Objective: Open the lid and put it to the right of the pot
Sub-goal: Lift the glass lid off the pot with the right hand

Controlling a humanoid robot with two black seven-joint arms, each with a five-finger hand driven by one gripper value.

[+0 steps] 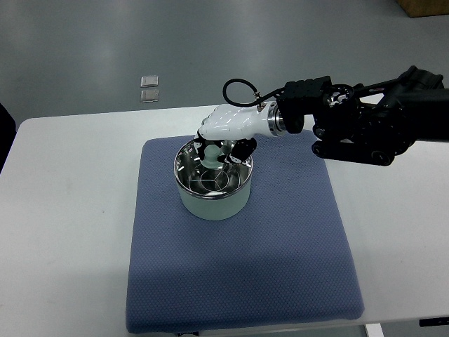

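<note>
Blue padded mat [238, 281] across the middle of the white table [63, 232], bare over its near half and over the stretch right of the pot where the lid belongs. Farther back, near the mat's far left corner, pale green pot [212, 184] with a glass lid [210, 175] seemingly seated on the rim, though hard to tell through the reflections. Above it, right hand [226, 140] reaching in from the right edge, fingers [238, 151] curled around the pale knob [212, 153]; probably gripped but not lifted, so lift, carry and set-down all remain; left arm unseen.
</note>
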